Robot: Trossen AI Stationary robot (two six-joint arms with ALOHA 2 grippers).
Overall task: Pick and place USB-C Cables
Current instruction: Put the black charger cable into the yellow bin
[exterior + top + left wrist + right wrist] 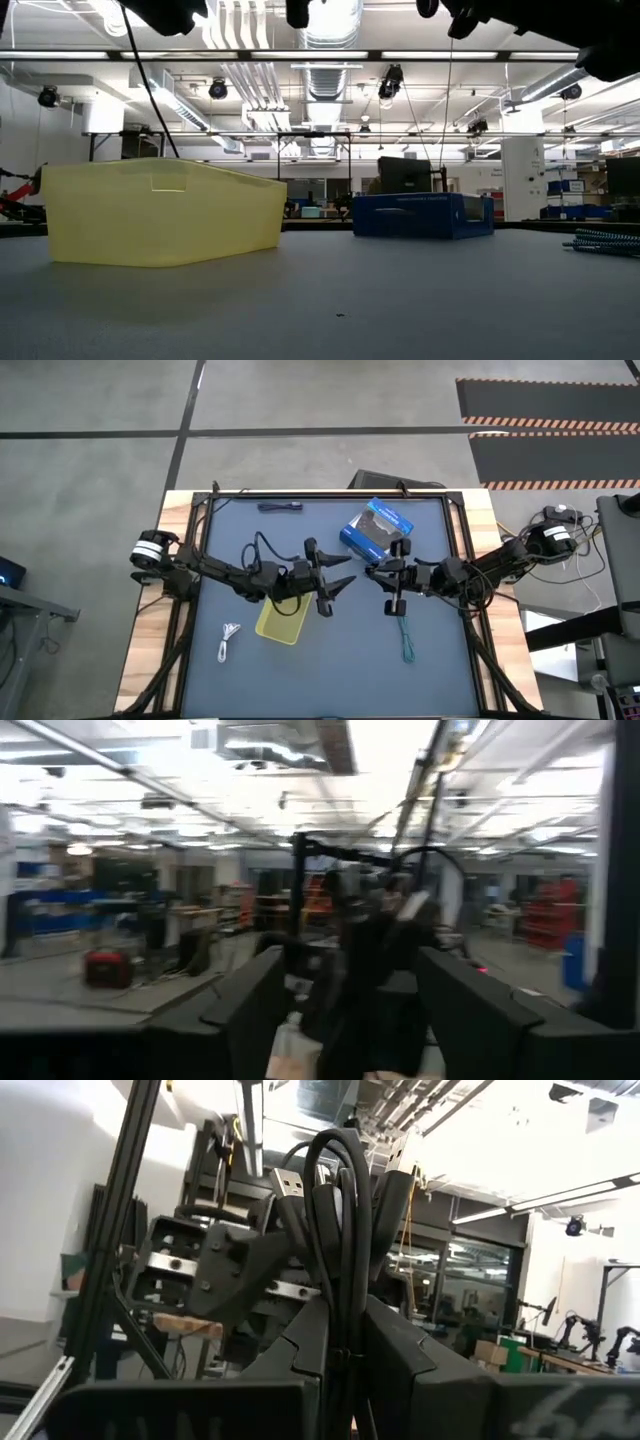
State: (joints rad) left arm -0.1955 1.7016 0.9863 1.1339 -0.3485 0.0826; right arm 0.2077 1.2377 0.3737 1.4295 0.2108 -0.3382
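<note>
Cables sit in different places, so I judge the job unfinished. My right gripper hangs above the mat's middle, near the blue retail box, jaws clamped on the black cable. My left gripper hangs just beside the yellow tray with fingers partly open and nothing between them. I see no cable in the tray. Three cables lie loose on the mat: the white cable near the left edge, the teal cable below my right gripper, and the dark purple cable close to the far edge. Both grippers face each other near the centre, leaving little room between them; the mat's near edge is open.
</note>
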